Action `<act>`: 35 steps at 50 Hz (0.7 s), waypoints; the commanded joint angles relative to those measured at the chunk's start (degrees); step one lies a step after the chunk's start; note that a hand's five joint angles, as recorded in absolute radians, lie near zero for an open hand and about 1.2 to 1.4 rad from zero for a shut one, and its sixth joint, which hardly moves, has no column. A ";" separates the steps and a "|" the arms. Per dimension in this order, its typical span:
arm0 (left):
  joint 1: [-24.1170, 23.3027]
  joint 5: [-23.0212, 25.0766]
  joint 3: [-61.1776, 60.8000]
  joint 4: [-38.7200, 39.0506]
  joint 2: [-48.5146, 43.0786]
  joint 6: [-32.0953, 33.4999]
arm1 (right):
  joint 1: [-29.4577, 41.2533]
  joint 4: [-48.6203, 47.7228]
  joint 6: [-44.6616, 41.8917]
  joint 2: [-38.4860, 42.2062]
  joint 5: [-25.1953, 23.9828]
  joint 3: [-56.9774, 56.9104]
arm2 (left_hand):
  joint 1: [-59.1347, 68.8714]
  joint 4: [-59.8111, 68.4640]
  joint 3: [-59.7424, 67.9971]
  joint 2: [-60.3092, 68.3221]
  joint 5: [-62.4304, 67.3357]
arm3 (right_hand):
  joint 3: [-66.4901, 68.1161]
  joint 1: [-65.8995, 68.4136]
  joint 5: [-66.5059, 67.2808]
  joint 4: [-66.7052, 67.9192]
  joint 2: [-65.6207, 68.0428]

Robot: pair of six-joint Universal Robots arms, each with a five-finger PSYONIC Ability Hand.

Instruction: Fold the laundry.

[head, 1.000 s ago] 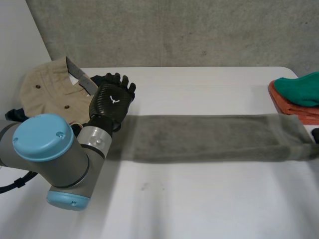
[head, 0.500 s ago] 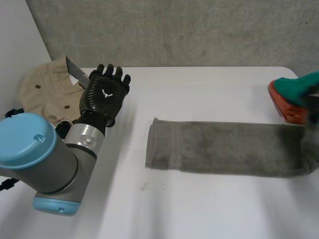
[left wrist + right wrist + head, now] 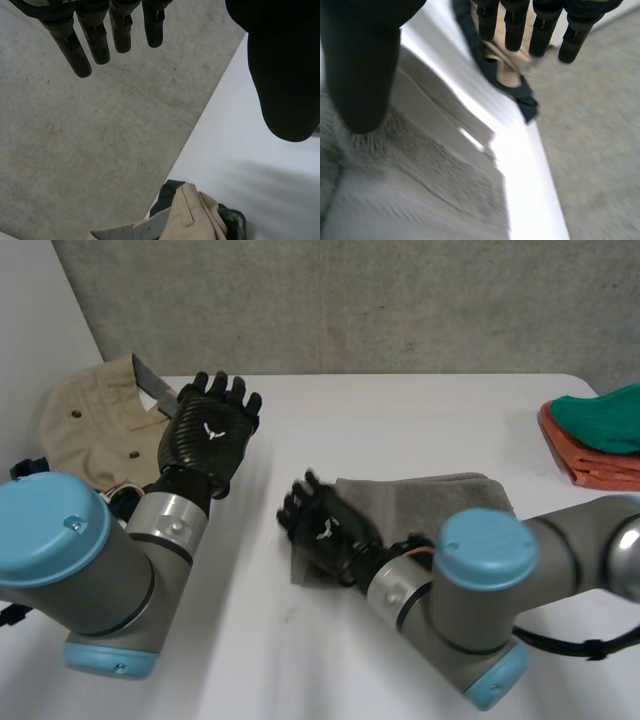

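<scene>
1. r hand (image 3: 325, 532): fingers straight, thumb spread, nothing grasped. it sits over the grey towel (image 3: 430, 502), at the end nearest the l hand; can't tell if it touches.
2. l hand (image 3: 210, 435): released, fingers straight, raised well apart from the towel, holds nothing.
3. towel: looks doubled over, lies mid table (image 3: 400, 410), partly under the r arm.
4. handling, my guess: soft, light, floppy; thick pile so not slippery, but layers may shift. best pinched thru both layers at the end corners.
5. further out: beige trousers (image 3: 85, 420) beyond the l hand; green cloth (image 3: 600, 418) on orange cloth (image 3: 600, 468) off the towel's other end.
</scene>
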 commanded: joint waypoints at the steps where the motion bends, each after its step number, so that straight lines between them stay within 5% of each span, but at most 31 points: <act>1: -3.71 -0.06 4.65 0.20 -2.52 0.00 | -10.54 2.20 14.66 -14.60 3.63 6.86 | -0.67 -1.36 -1.94 -1.59 -2.56 | -9.82 -8.27 -9.70 -10.92 -8.35; 7: -5.47 -0.15 6.59 0.03 -3.75 0.00 | -19.14 13.94 23.64 -16.01 3.89 9.94 | -0.67 -1.36 -1.94 -1.59 -2.56 | -9.82 -8.27 -9.70 -10.92 -8.35; 18: -6.79 -0.15 6.33 -0.15 -4.81 0.00 | -33.23 18.38 14.70 -15.31 5.73 14.87 | -0.67 -1.36 -1.94 -1.59 -2.56 | -9.82 -8.27 -9.70 -10.92 -8.35; 24: -6.62 -0.15 5.97 -0.15 -4.72 0.00 | -33.23 17.94 12.40 -15.31 6.96 14.34 | -0.67 -1.36 -1.94 -1.59 -2.56 | 60.11 61.65 60.23 59.01 61.58; 31: -6.70 -0.23 5.27 -0.24 -3.75 0.00 | -31.57 11.00 12.22 -16.27 7.32 11.71 | -0.67 -1.36 -1.94 -1.59 -2.56 | 60.18 61.73 60.30 59.08 61.65; 35: -6.53 -0.23 5.10 -0.32 -2.70 -0.09 | -22.27 6.60 12.22 -18.56 7.05 8.90 | -0.67 -1.36 -1.94 -1.59 -2.56 | 60.18 61.73 60.30 59.08 61.65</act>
